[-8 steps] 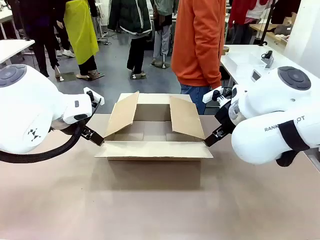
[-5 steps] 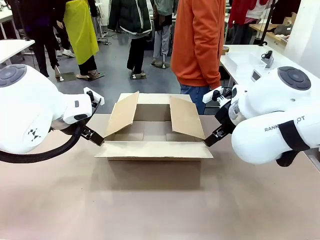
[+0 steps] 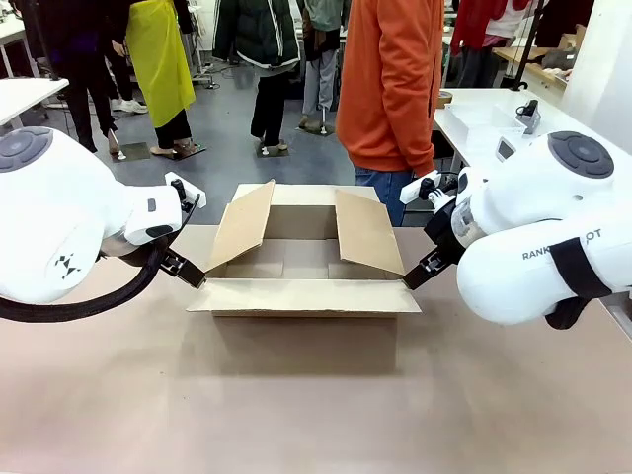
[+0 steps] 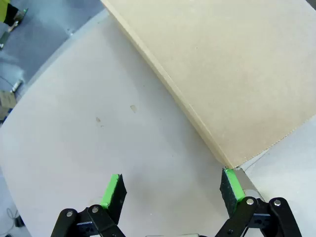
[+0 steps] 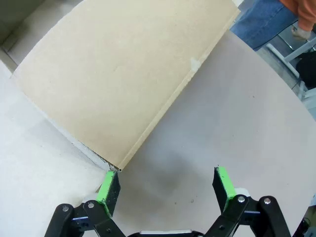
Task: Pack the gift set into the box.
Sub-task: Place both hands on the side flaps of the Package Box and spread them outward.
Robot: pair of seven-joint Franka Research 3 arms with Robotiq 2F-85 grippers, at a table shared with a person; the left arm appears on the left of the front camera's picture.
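box [image 3: 301,296]: mid counter, between the two arms, top flaps open.
handling: looks like empty corrugated card, so light; walls stiff, flaps hinge and bend; probably slides if pushed.
hold: pinch a flap close to its fold, or squeeze both end walls.
left jaws: open, nothing between; one pad [image 4: 231,183] at the left flap [image 4: 237,74] corner.
right jaws: open, empty; one pad [image 5: 107,187] at the right flap [image 5: 123,74] corner.
counter [image 3: 296,415]: flat, smooth, brown.
room: person in orange top [image 3: 395,79] just behind the box; others farther back.

Place: lab | white workbenches [image 3: 477,126] | grey floor [image 3: 222,148] | people [image 3: 390,79] standing
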